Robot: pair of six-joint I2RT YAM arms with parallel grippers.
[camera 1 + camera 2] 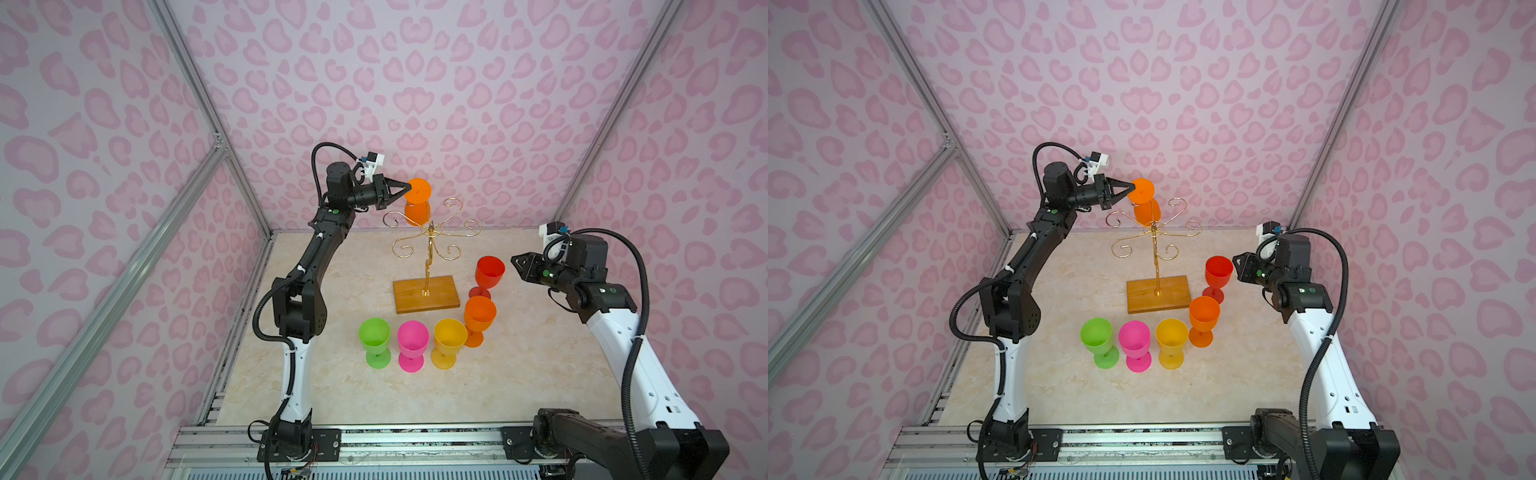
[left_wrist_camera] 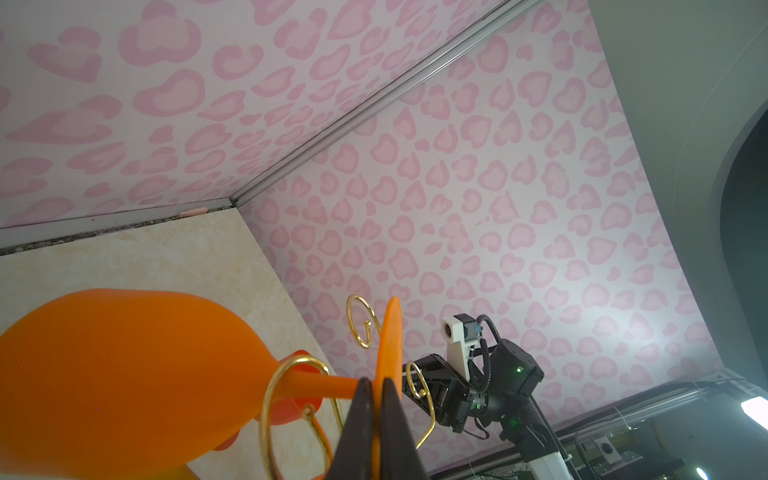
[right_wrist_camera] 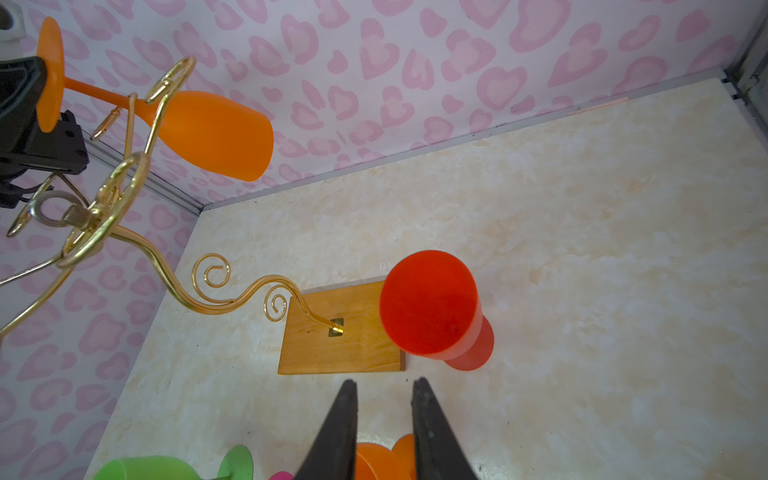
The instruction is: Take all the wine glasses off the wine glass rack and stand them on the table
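Marbled tabletop (image 1: pixel 540 374): atop wine glass rack (image 1: pixel 426 296), left gripper (image 1: pixel 409 189) is pinching orange wine glass (image 1: pixel 417 212) by its foot for unhooking; right gripper (image 1: pixel 515 262) is waiting parted, empty.

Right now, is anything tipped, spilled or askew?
Nothing stands out. The five glasses on the table stand upright; the orange wine glass hangs upside down in the wine glass rack, its foot pinched by the left gripper.

High stereo pair, wrist close-ups, common rack (image 1: pixel 415 297)
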